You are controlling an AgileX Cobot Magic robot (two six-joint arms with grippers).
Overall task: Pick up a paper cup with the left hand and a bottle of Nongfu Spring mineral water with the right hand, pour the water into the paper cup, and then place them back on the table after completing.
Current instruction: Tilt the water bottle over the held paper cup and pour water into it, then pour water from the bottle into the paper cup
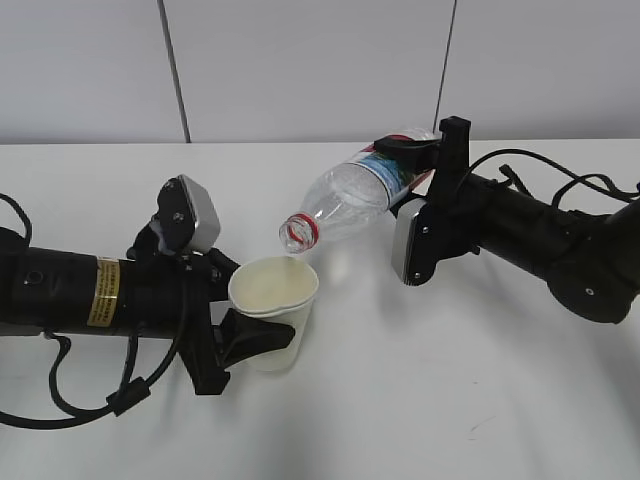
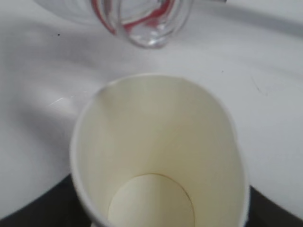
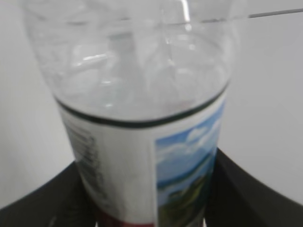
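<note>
My left gripper (image 1: 245, 335) is shut on a white paper cup (image 1: 272, 312) and holds it upright left of centre. The cup's inside (image 2: 156, 189) looks dry and empty in the left wrist view. My right gripper (image 1: 425, 175) is shut on a clear Nongfu Spring bottle (image 1: 350, 200) with a white, blue and red label (image 3: 142, 175). The bottle lies tilted, neck down to the left. Its open mouth with a red ring (image 1: 298, 233) hangs just above the cup's far rim and also shows in the left wrist view (image 2: 142, 21). No water stream shows.
The white table (image 1: 450, 400) spreads under both arms. A grey panelled wall (image 1: 300, 60) stands behind the table's far edge. Black cables (image 1: 90, 400) trail from the left arm over the table's front left.
</note>
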